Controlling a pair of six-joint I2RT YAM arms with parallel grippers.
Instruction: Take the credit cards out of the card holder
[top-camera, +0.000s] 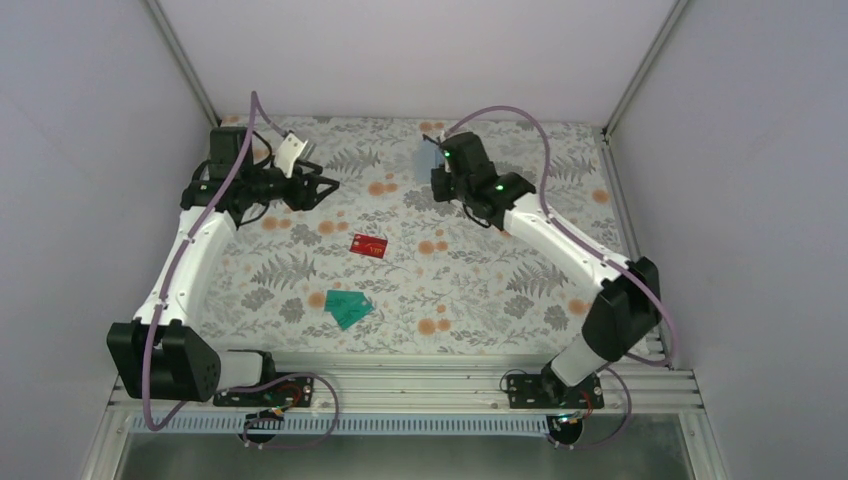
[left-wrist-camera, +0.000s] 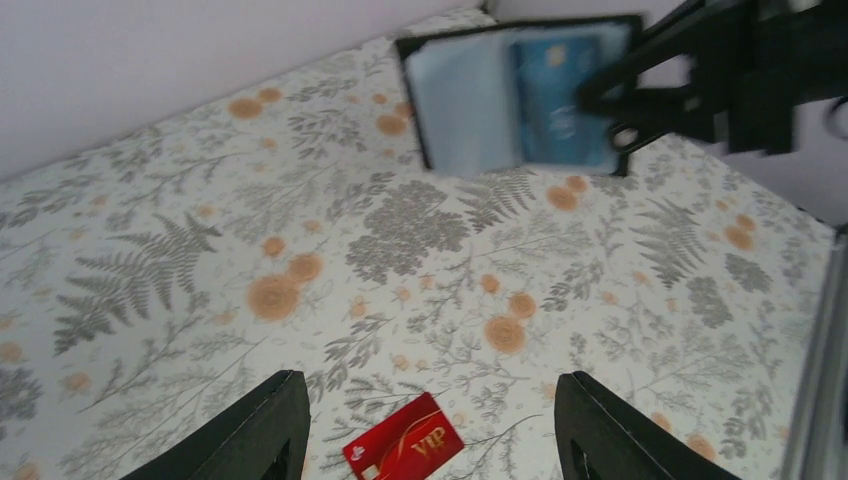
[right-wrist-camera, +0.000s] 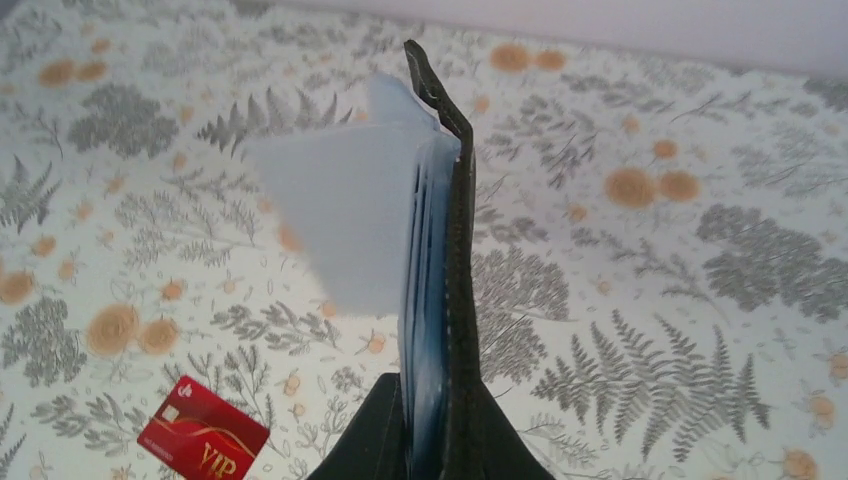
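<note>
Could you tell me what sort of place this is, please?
Probably a robot test cell: plain white walls enclose a floral-covered table, and two arms are bolted to a metal rail at its near edge.

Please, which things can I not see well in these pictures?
- Left wrist view: the blue card is blurred, print unreadable; the right gripper covers its right edge.
- Right wrist view: the card holder stands edge-on, so its sleeves hide any cards inside.
- Top view: the green cards overlap; their markings are too small.
- Left wrist view: the red card is cut off by the bottom edge.
</note>
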